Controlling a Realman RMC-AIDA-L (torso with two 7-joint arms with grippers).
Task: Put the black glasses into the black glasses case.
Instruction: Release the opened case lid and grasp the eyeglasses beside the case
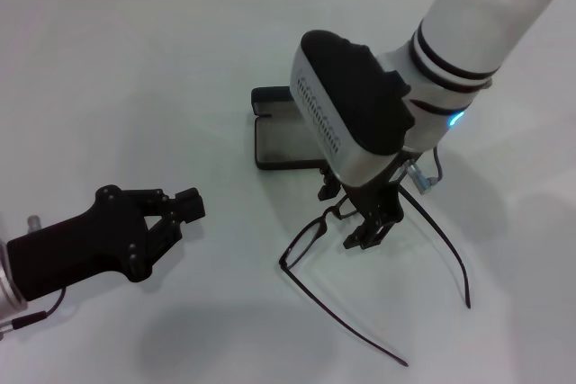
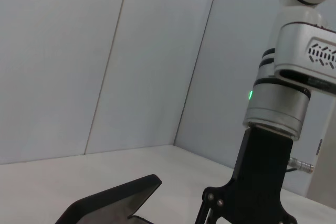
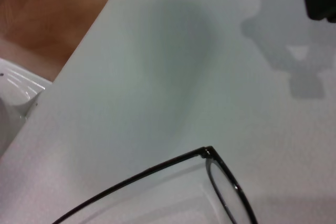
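Head view showed the right gripper [image 1: 355,216] lowered over the front frame of the black glasses [image 1: 317,233], its fingers parted and straddling the frame near the bridge; no firm hold was evident. The glasses lay on the white table [image 1: 135,69] just in front of the black glasses case [image 1: 279,146], temple arms unfolded and splayed away from the case. The case stood open, lid raised at its far side, dark interior exposed, with the right wrist partly covering it. The left gripper [image 1: 171,213] was parked well to the left of the case, fingers slightly apart and holding nothing.

Assessment: the step in hand appeared to be the grasp. It would be done well by closing on the frame at the bridge rather than on a lens, keeping the pinch square so the thin wire does not twist, then lifting clear before moving toward the case. The splayed temples may overhang the case.
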